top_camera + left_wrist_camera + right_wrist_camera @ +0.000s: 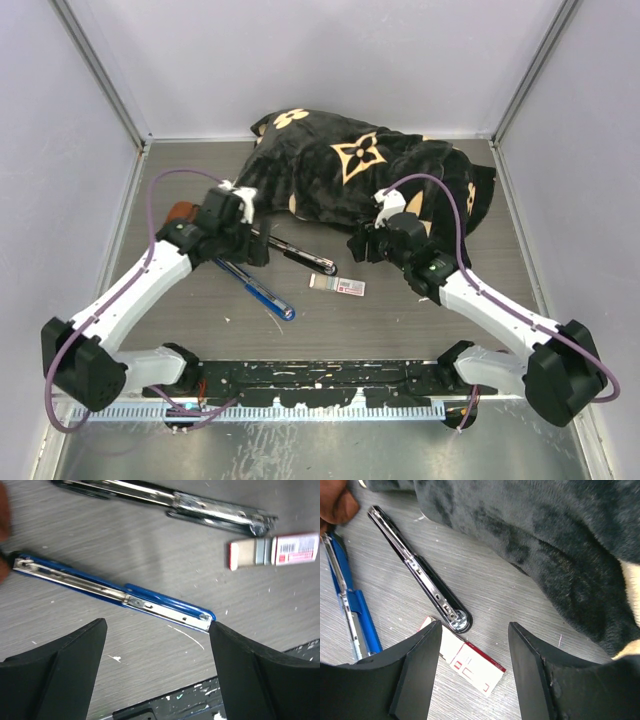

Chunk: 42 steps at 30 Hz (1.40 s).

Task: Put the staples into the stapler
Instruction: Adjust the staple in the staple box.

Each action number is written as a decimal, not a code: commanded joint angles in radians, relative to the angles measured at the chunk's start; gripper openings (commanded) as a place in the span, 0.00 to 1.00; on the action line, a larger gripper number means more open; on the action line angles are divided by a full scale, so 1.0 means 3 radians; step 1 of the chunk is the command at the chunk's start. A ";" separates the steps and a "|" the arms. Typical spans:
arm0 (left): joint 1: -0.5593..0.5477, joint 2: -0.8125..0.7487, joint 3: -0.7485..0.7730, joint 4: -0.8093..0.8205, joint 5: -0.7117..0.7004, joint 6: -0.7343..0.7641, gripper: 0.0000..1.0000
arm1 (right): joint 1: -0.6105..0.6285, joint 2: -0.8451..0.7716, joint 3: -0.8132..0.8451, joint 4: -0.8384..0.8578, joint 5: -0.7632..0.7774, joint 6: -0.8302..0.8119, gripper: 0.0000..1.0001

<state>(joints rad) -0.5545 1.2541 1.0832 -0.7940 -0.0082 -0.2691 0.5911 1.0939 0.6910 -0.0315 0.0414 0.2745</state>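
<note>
Two staplers lie opened flat on the table: a blue stapler (pixel 257 291) (pixel 115 595) (pixel 352 610) and a black-and-chrome stapler (pixel 300 256) (pixel 200 507) (pixel 420 570). The staples (pixel 338 287) (pixel 275 551) (pixel 475 665), a small white box with a red label and its grey inner piece slid partly out, rest beside the black stapler's tip. My left gripper (pixel 250 245) (pixel 157 630) hangs open well above the staplers, holding nothing. My right gripper (pixel 362 243) (pixel 475 630) stands open above the staples box, apart from it.
A black plush cloth with tan flower marks (pixel 360 170) (pixel 545 540) is heaped at the back centre, close behind the right gripper. A brown object (pixel 182 212) (pixel 335 502) sits by the left arm. Grey walls enclose the table; a black rail (pixel 320 375) runs along the near edge.
</note>
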 commanded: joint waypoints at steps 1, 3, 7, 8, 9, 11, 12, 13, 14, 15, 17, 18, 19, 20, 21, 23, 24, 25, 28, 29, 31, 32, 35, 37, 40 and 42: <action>0.0538 -0.0257 -0.0155 0.0286 0.0329 -0.0160 0.86 | -0.0018 0.0205 0.0083 0.0079 -0.0078 -0.0091 0.60; 0.0744 -0.0352 -0.0227 0.0388 0.0385 -0.0180 0.86 | 0.0023 0.0333 0.0114 0.0034 -0.0121 -0.0096 0.56; 0.0961 -0.0590 -0.0333 0.0567 0.0328 -0.0159 0.87 | 0.0133 0.0580 0.0200 -0.0114 -0.0213 -0.0037 0.54; 0.0981 -0.0650 -0.0371 0.0625 0.0305 -0.0128 0.87 | 0.0169 0.0627 0.0224 -0.0155 -0.0207 -0.0009 0.54; 0.0984 -0.0690 -0.0399 0.0662 0.0261 -0.0093 0.87 | 0.0217 0.0681 0.0251 -0.0193 -0.0165 0.0020 0.53; 0.0987 -0.0723 -0.0415 0.0672 0.0167 -0.0031 0.87 | 0.0359 0.0796 0.0359 -0.0291 -0.0010 0.0099 0.53; 0.0984 -0.0721 -0.0407 0.0645 0.0138 -0.0002 0.87 | 0.0433 0.0858 0.0410 -0.0322 0.0060 0.0156 0.53; 0.0985 -0.0713 -0.0394 0.0612 0.0115 0.0020 0.87 | 0.0512 0.0941 0.0455 -0.0338 0.0109 0.0231 0.53; 0.0984 -0.0705 -0.0379 0.0569 0.0097 0.0045 0.87 | 0.0576 0.1007 0.0494 -0.0338 0.0139 0.0324 0.53; 0.0984 -0.0702 -0.0355 0.0514 0.0067 0.0077 0.87 | 0.0655 0.1084 0.0523 -0.0335 0.0163 0.0431 0.52; 0.0984 -0.0752 -0.0339 0.0456 -0.0010 0.0138 0.87 | 0.0750 0.1220 0.0591 -0.0337 0.0206 0.0618 0.51; 0.0985 -0.0796 -0.0364 0.0457 -0.0050 0.0153 0.87 | 0.0791 0.1287 0.0618 -0.0349 0.0246 0.0702 0.50; 0.0984 -0.0834 -0.0375 0.0467 -0.0056 0.0162 0.90 | 0.0820 0.1336 0.0646 -0.0365 0.0285 0.0776 0.50; 0.0986 -0.0871 -0.0394 0.0479 -0.0046 0.0168 0.91 | 0.0842 0.1393 0.0662 -0.0376 0.0321 0.0831 0.49; 0.0987 -0.0893 -0.0401 0.0483 -0.0037 0.0182 0.91 | 0.0857 0.1435 0.0675 -0.0385 0.0360 0.0900 0.49; 0.0988 -0.0917 -0.0393 0.0472 -0.0087 0.0198 0.91 | 0.0872 0.1501 0.0691 -0.0395 0.0402 0.0972 0.48; 0.0985 -0.0925 -0.0390 0.0459 -0.0123 0.0202 0.91 | 0.0876 0.1524 0.0693 -0.0394 0.0404 0.1000 0.48; 0.0985 -0.0933 -0.0383 0.0448 -0.0141 0.0206 0.91 | 0.0886 0.1547 0.0694 -0.0395 0.0407 0.1014 0.48; 0.0984 -0.0953 -0.0389 0.0442 -0.0171 0.0217 0.91 | 0.0907 0.1607 0.0693 -0.0391 0.0406 0.1048 0.48; 0.0987 -0.0959 -0.0393 0.0441 -0.0172 0.0217 0.91 | 0.0904 0.1632 0.0697 -0.0391 0.0393 0.1057 0.47; 0.0984 -0.0971 -0.0394 0.0442 -0.0169 0.0216 0.91 | 0.0908 0.1675 0.0715 -0.0376 0.0358 0.1042 0.46; 0.0984 -0.0978 -0.0397 0.0445 -0.0167 0.0216 0.91 | 0.0908 0.1692 0.0729 -0.0368 0.0343 0.1029 0.46; 0.0987 -0.0977 -0.0404 0.0448 -0.0150 0.0215 0.92 | 0.0908 0.1733 0.0767 -0.0374 0.0362 0.1014 0.45; 0.0984 -0.0972 -0.0397 0.0444 -0.0150 0.0220 0.92 | 0.0908 0.1743 0.0771 -0.0381 0.0383 0.1024 0.44; 0.0987 -0.0979 -0.0403 0.0442 -0.0157 0.0220 0.92 | 0.0913 0.1734 0.0762 -0.0403 0.0406 0.1051 0.43; 0.0984 -0.0988 -0.0404 0.0447 -0.0161 0.0217 0.92 | 0.0918 0.1723 0.0754 -0.0431 0.0442 0.1062 0.43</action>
<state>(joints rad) -0.2630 0.9833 0.9588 -0.6781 -0.0410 -0.2188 0.8566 1.6230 0.8795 -0.1623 0.1352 0.5648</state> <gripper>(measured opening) 0.915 0.438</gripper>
